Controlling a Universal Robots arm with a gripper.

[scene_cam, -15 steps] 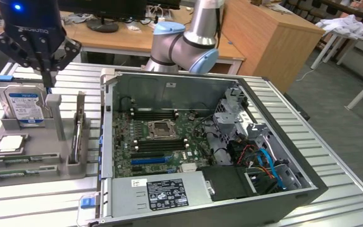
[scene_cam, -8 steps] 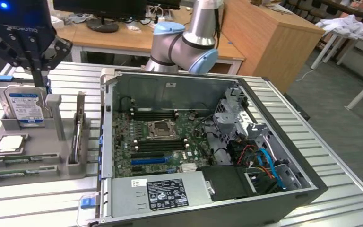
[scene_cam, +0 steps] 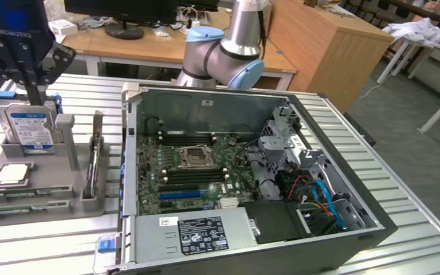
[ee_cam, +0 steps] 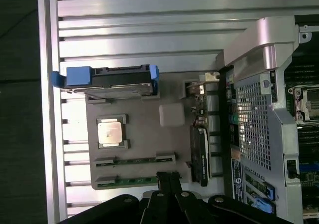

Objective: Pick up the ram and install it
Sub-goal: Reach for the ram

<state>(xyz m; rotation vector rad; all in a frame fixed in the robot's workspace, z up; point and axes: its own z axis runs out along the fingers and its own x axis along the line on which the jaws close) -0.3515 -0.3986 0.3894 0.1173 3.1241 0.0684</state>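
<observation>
Two ram sticks (ee_cam: pixel 134 160) stand on edge, side by side, in slots along one edge of the grey holder (scene_cam: pixel 52 203) on the worktop (scene_cam: pixel 52 246). A CPU (scene_cam: pixel 14 173) and an upright hard drive (scene_cam: pixel 29 123) sit in the same holder. Pincer (scene_cam: pixel 32 83) closed, nothing between its fingers, hanging above the holder and apart from the sticks. Open PC case (scene_cam: pixel 373 223) stands just beside the holder, on the exterior view's right.

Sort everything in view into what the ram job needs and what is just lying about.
For the job: two ram sticks in the grey holder; hand, shut, over the holder; motherboard slots in the open case.
Lying about: hard drive; processor chip; upright card; power supply.
</observation>
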